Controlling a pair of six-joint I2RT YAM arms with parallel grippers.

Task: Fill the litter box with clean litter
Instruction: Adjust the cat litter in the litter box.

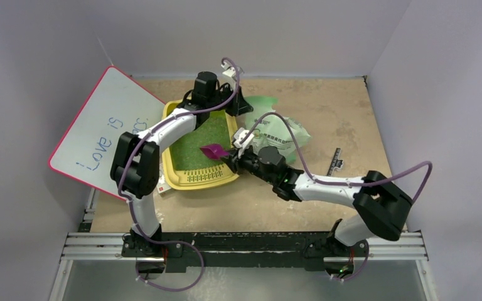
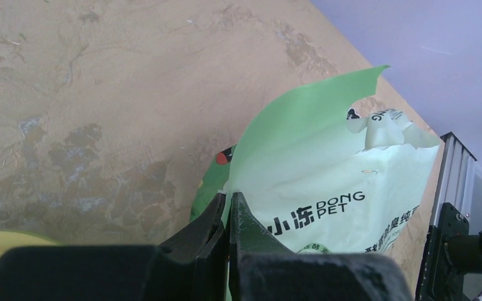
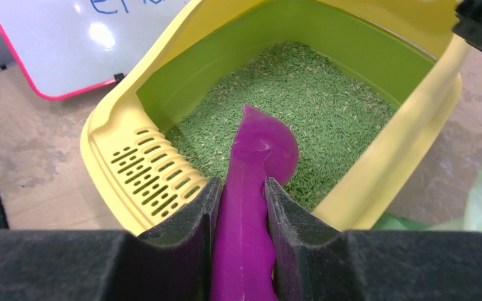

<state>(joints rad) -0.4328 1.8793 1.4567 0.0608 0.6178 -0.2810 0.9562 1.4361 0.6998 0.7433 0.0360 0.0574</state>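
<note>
The yellow litter box (image 1: 171, 153) lies left of centre with its slotted grate (image 3: 150, 179) at the near end. Green clean litter (image 1: 204, 143) covers its floor (image 3: 317, 106). My right gripper (image 1: 231, 160) is shut on the handle of a purple scoop (image 3: 251, 188). The scoop's bowl (image 1: 213, 151) hangs just over the litter near the grate. My left gripper (image 1: 237, 104) reaches past the box's far right corner. In the left wrist view it (image 2: 228, 196) is shut on the edge of the pale green printed bag (image 2: 332, 169). The bag (image 1: 283, 134) lies crumpled to the right of the box.
A white board with a pink edge (image 1: 94, 135) leans at the left, next to the box. A small black ruler-like strip (image 1: 334, 162) lies right of the bag. A small white packet (image 1: 163, 187) pokes out at the box's near left corner. Grey walls enclose the table.
</note>
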